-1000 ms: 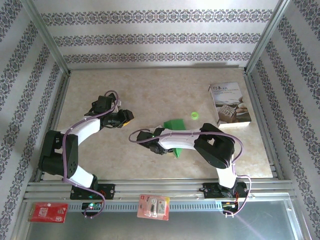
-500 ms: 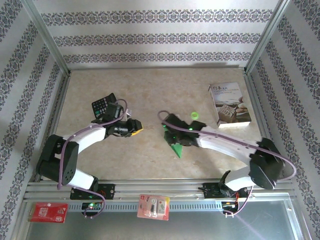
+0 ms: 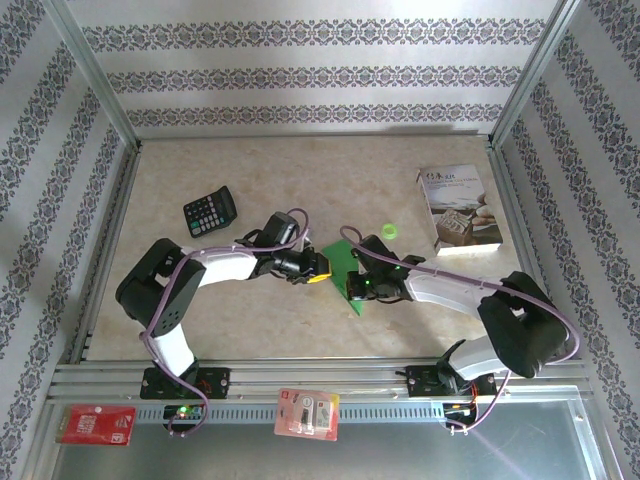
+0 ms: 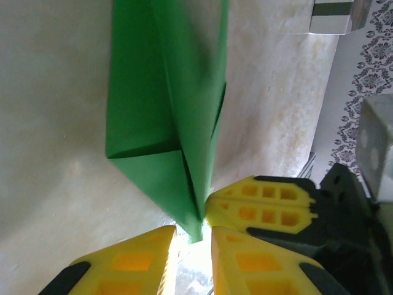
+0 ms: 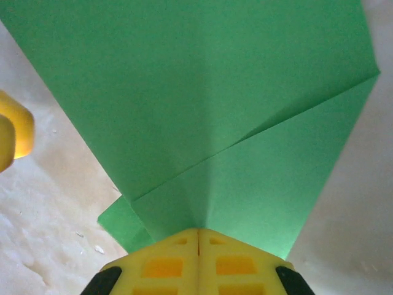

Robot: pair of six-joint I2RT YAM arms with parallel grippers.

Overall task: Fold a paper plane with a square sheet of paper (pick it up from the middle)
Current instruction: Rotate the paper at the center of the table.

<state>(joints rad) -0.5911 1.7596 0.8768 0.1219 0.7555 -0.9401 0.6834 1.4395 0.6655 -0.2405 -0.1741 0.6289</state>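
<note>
The square sheet of paper (image 3: 343, 256) is bright green and folded into a pointed wedge near the table's middle. In the right wrist view the green paper (image 5: 202, 92) fans out from my right gripper (image 5: 198, 236), whose yellow jaws are pressed shut on its centre crease. My right gripper (image 3: 357, 288) sits at the paper's right side. My left gripper (image 3: 322, 270) reaches in from the left. In the left wrist view the paper's (image 4: 166, 92) pointed tip lies in the narrow gap of my left gripper (image 4: 193, 246), whose jaws stand slightly apart. A finger of the right gripper (image 4: 264, 206) shows beside that tip.
A black calculator (image 3: 210, 212) lies at the left back. A white printed booklet (image 3: 459, 208) lies at the right, with a small green disc (image 3: 389, 231) between it and the paper. Two packets (image 3: 307, 413) (image 3: 96, 424) rest on the front rail.
My left arm has swung right from the calculator to the paper, its jaws narrowing. My right gripper has stayed at the paper and closed on the crease.
</note>
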